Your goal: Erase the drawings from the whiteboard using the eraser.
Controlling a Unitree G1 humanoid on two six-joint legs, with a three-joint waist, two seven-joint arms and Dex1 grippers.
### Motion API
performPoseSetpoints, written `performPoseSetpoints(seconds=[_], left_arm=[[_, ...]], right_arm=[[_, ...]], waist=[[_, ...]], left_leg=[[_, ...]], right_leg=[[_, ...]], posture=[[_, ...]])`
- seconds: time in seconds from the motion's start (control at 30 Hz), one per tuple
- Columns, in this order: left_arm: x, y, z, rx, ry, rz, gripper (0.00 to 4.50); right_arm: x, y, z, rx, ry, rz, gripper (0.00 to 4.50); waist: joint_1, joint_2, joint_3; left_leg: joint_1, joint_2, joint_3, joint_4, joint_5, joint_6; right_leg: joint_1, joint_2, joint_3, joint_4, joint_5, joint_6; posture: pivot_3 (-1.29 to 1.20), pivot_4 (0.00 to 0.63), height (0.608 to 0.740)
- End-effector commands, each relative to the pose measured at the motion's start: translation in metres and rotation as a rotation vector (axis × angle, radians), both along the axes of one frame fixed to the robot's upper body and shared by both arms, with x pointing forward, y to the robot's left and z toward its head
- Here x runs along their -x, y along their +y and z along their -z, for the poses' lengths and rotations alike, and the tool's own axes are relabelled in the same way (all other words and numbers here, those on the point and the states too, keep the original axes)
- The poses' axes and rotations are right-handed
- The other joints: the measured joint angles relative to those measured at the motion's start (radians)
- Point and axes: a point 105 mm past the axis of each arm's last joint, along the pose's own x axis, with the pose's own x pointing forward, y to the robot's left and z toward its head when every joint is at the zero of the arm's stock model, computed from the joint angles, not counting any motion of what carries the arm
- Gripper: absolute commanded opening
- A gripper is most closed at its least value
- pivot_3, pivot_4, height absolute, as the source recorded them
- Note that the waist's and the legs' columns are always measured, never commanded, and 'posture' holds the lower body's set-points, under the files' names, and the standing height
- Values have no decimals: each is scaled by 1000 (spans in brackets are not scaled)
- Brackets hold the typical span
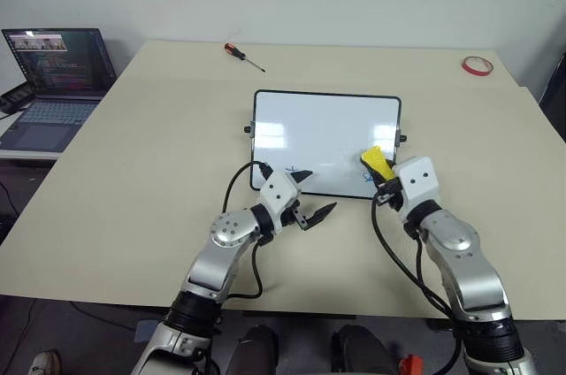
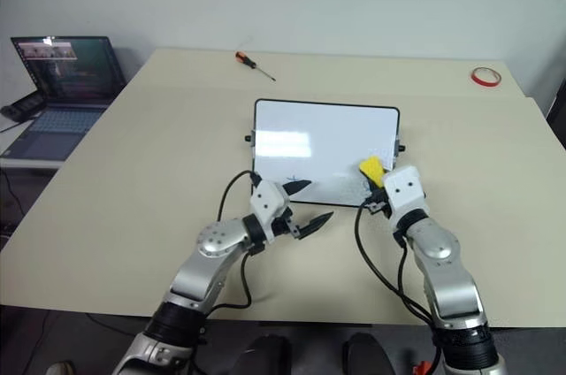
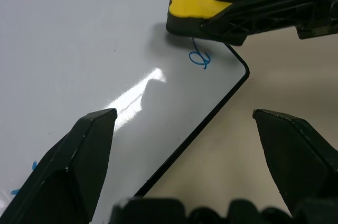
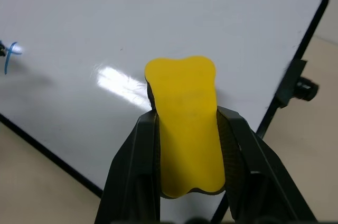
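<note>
Right wrist view: right gripper clamped on the eraser, over the whiteboard near right corner. Left gripper spread open, empty, at near edge. Best pressed flat, then swept across blue loop.

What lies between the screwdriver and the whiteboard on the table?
Nothing: in the left eye view, the stretch from the screwdriver to the whiteboard is bare table.
</note>
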Motion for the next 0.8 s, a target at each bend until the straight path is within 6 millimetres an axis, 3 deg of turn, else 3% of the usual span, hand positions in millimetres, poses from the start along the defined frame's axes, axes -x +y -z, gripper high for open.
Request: performPoseSetpoints(seconds=[0.03,0.17,0.5,0.6,0.8], left_arm=[[0,-2,-12,12,-57,6,4500],[2,-3,-13,14,-60,7,4500],[6,-2,-10,14,-52,13,4500],[4,-5,-10,15,-53,19,4500],[4,-8,-11,19,-54,29,4500]], right_arm=[[2,-4,13,85,52,0,1176],[7,-19,31,144,150,48,1176],[39,-42,40,173,219,100,1176],[32,-40,30,155,175,112,1176],[10,-19,-10,97,-20,83,1176]], waist=[[0,0,0],[1,0,-1],[1,0,-1],[-1,0,-1],[-2,0,-1]], left_leg=[[0,0,0,0,0,0],[1,0,0,0,0,0],[9,0,-1,1,0,0],[11,0,0,1,0,0],[11,0,0,0,0,0]], right_leg=[[0,0,0,0,0,0],[1,0,0,0,0,0],[9,0,0,0,0,0],[10,0,0,1,0,0],[9,0,0,1,0,0]], posture=[[0,150,740],[0,150,740],[0,150,740],[0,150,740],[0,150,740]])
